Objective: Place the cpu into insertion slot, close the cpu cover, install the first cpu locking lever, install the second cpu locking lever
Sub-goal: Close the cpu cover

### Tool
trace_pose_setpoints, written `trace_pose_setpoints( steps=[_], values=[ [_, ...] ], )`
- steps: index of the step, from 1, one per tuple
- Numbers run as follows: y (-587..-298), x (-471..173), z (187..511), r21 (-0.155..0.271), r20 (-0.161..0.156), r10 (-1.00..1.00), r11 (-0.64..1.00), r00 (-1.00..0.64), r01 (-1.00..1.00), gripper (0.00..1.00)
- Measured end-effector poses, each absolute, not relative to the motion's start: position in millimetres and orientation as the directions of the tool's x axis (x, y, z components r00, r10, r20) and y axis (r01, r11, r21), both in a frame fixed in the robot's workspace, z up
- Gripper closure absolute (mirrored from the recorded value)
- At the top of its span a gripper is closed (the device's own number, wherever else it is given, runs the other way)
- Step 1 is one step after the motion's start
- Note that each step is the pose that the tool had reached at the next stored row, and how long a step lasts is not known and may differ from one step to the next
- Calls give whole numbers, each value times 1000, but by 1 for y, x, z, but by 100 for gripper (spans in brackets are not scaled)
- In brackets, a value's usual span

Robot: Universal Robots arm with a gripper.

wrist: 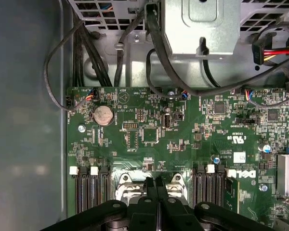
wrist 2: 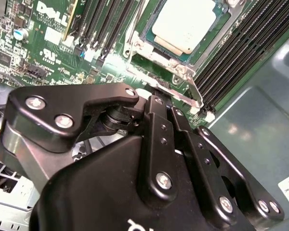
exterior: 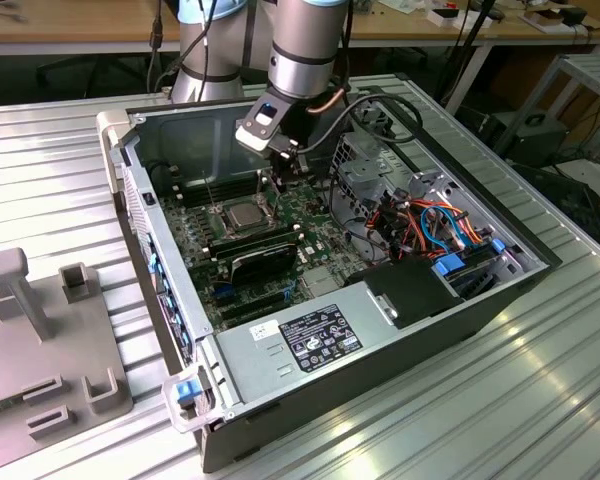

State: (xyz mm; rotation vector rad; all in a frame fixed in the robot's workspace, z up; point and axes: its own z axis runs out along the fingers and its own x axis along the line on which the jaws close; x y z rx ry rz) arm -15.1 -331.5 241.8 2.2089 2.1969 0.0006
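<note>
**Cover step in hand, cpu seated, gripper shut and empty**

The small flat square cpu with a dull silver-grey top (wrist 2: pixel 185 24) sits in the silver-rimmed square insertion slot (exterior: pixel 223 215) on the green motherboard (wrist: pixel 183 144). That board is inside the open black computer case (exterior: pixel 450 300) on the ribbed metal table (exterior: pixel 540 400).

The thin silver-brown cpu cover frame (wrist 2: pixel 159 54) still stands open at the slot's edge beside the gripper, with the chip uncovered. So placing looks done, and I judge closing the cover is the step in hand.

The black two-finger gripper (wrist: pixel 156 182) hangs just beside the slot's far right edge, behind the raised cover. Its fingers are pressed together and pinch nothing. Its tips are close by the raised cover frame; contact is hidden.

By my judgement the cover step calls for pushing the raised cover over and down onto the cpu. It needs the tips squarely against the raised cover frame so they do not slip onto the board.

The cpu lies flat, top face up. It is square, so it has no real long axis. Its edges run parallel to the long black memory slots (wrist 2: pixel 241 48). The raised cover frame runs along the slot edge nearest the gripper.
</note>
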Motion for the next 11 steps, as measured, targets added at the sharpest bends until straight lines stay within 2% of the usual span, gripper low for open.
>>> trace_pose_setpoints(
  steps=[11],
  values=[
    [-331,-24,241,19,-18,1000,-5,6,1000,89]
  ],
)
